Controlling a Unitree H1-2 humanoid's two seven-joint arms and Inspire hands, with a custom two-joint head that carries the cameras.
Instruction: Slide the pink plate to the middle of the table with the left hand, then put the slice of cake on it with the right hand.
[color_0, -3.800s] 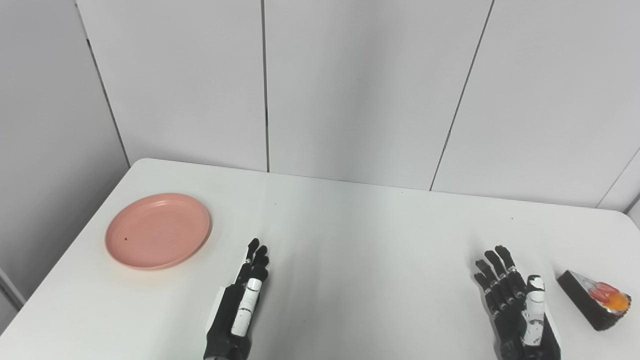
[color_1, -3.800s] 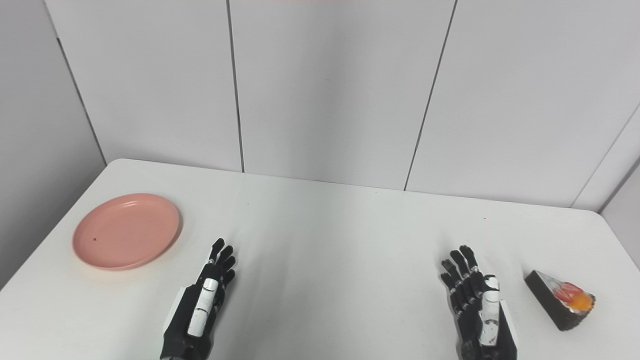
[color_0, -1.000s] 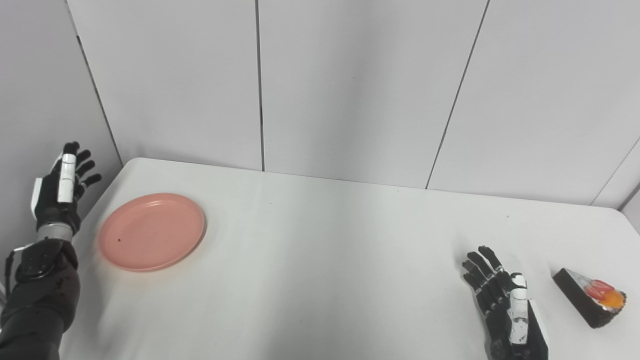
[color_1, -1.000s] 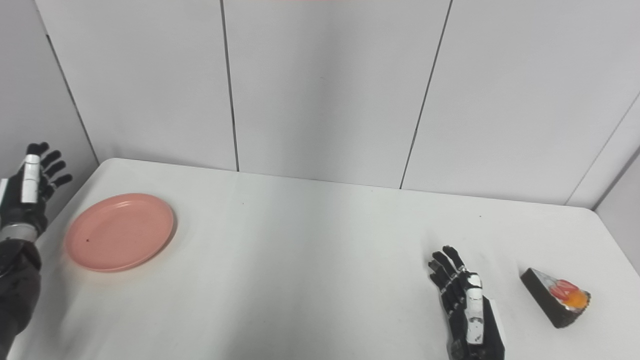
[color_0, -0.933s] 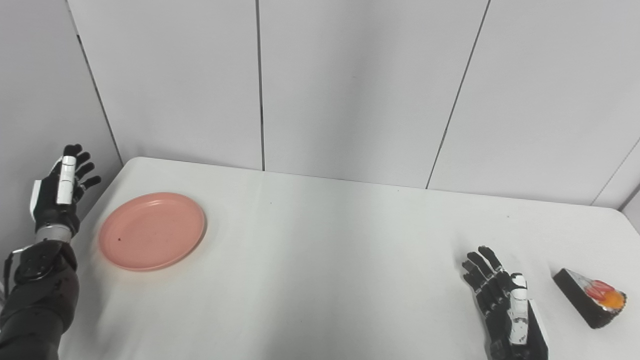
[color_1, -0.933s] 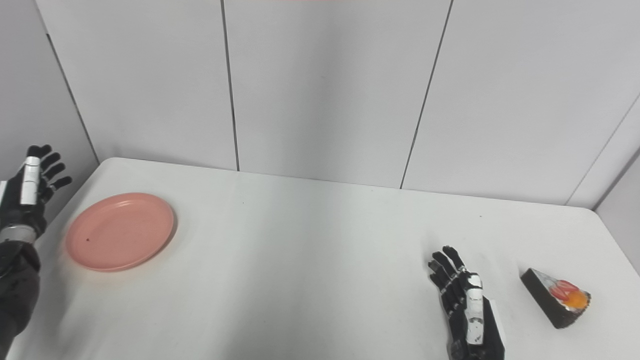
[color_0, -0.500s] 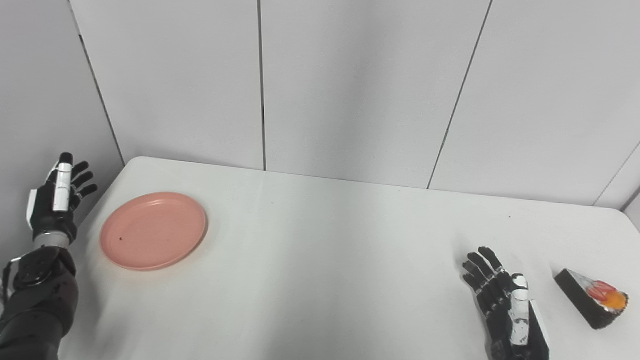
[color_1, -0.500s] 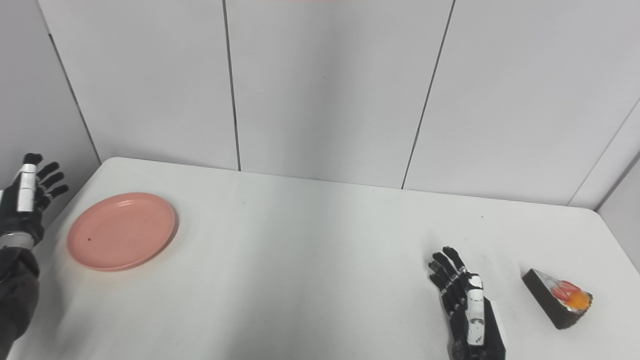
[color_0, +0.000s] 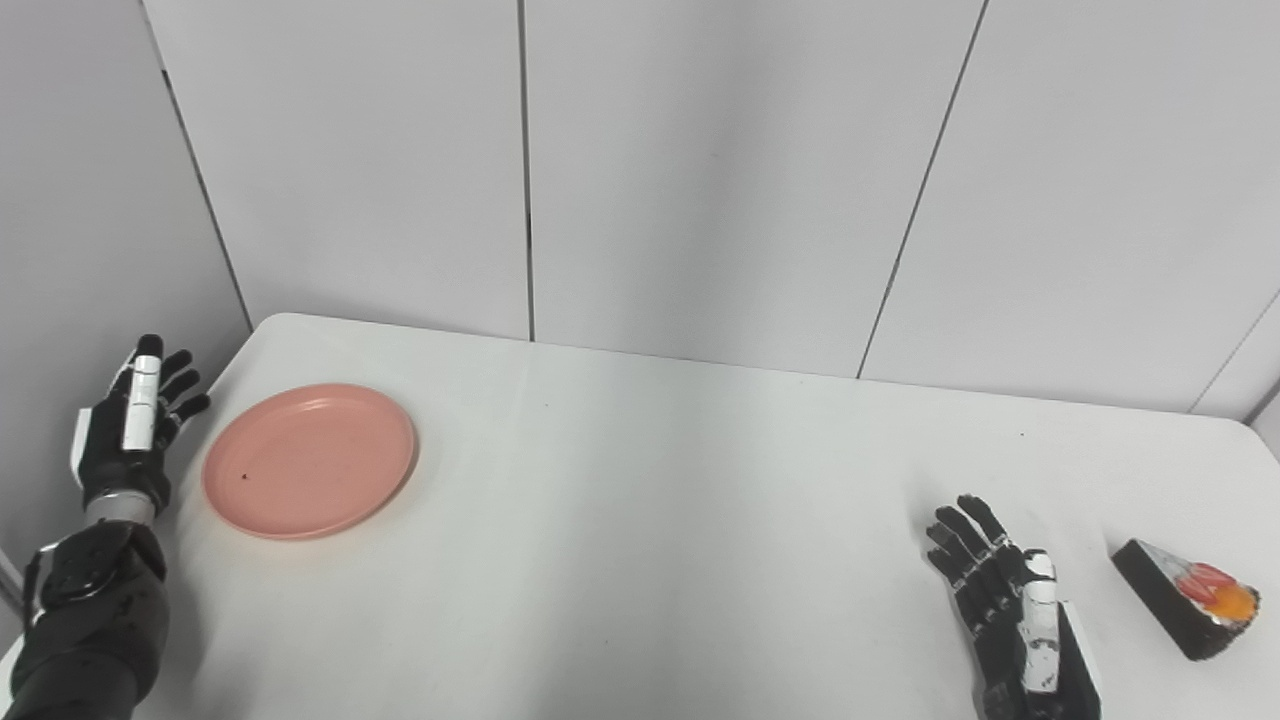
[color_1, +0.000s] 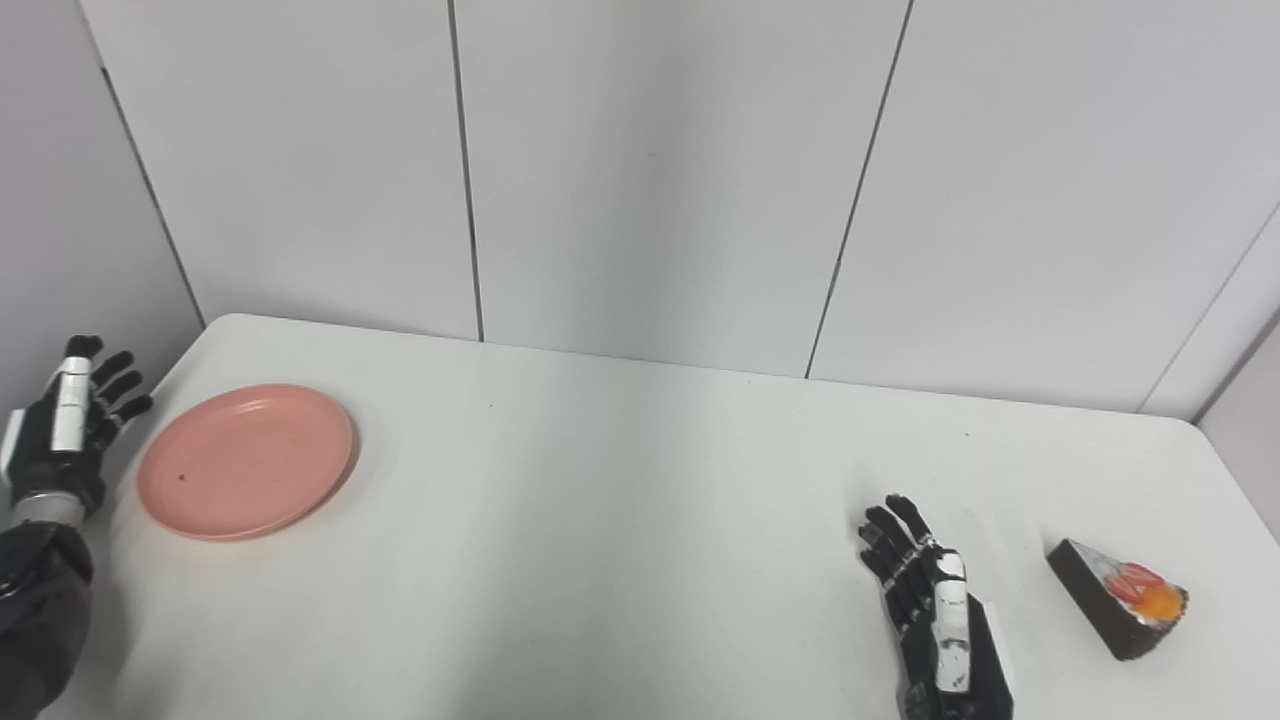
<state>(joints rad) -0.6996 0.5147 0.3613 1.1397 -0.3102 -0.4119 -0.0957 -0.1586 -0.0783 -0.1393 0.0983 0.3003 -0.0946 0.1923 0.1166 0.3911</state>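
Left eye view: pink plate (color_0: 309, 460) flat on the white surface (color_0: 650, 500) at far left, left hand (color_0: 130, 430) just beside it, fingers spread, empty; right hand (color_0: 1015, 620) resting open near the cake slice (color_0: 1185, 598).

Both views look down and forward from the head, high over the near edge of the bench (color_0: 650, 480), facing the panelled wall (color_0: 700, 170) behind it. The two sit side by side, so they share almost the whole scene: bench top, wall, the plate (color_0: 309, 460) far left, the cake (color_0: 1187, 598) far right. The right eye view shows everything shifted leftward, with the plate (color_1: 246, 461) nearer its left edge and more bench beyond the cake (color_1: 1117, 598). Both arms enter from the bottom edge in each.
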